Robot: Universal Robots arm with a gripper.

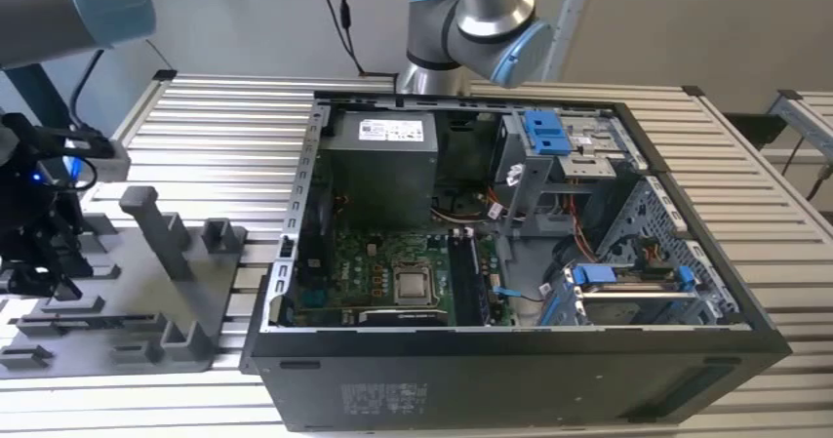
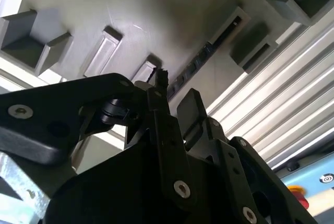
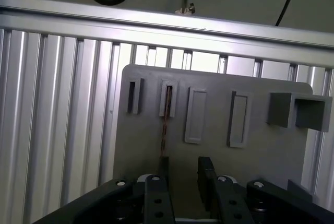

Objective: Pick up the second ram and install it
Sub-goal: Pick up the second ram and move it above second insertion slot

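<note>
End effector open and empty above the grey holder on the slatted counter; the second ram stands edge-on in its slot, probably so my fingers can pinch its faces.

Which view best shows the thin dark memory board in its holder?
First wrist view: the thin dark memory board shows edge-on, clearly, beyond the gripper. Second wrist view shows it obliquely; exterior view, too small to tell.
</note>
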